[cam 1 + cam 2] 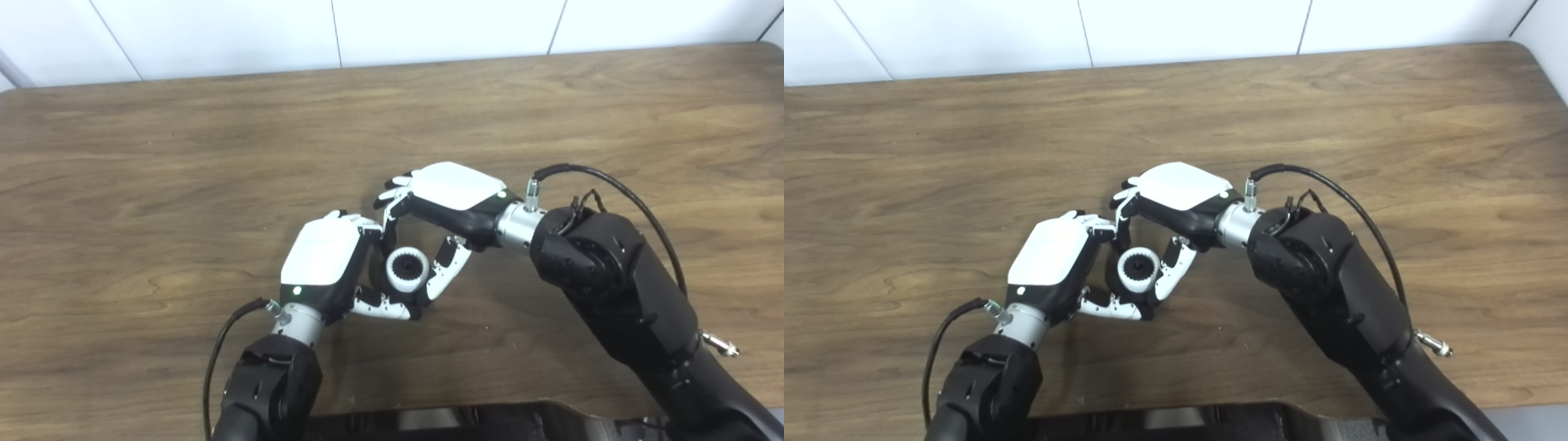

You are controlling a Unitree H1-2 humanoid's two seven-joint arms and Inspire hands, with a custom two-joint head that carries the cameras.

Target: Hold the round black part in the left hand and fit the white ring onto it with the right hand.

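Note:
The white ring [406,270] sits around the round black part [405,266], whose toothed dark centre shows through the ring's hole. My left hand [324,257] is shut on the black part from the left, its thumb lying under the ring. From the right, my right hand [450,196] arches over the same spot. Its fingers curl down at the ring's upper left and its thumb [446,269] presses at the ring's right side. The rest of the black part is hidden by the ring and fingers. All of this is just above the table's middle front.
The wooden table [184,153] spreads out on every side, with a white wall behind its far edge. A black cable [612,190] loops off my right wrist. A dark body edge [459,419] runs along the bottom.

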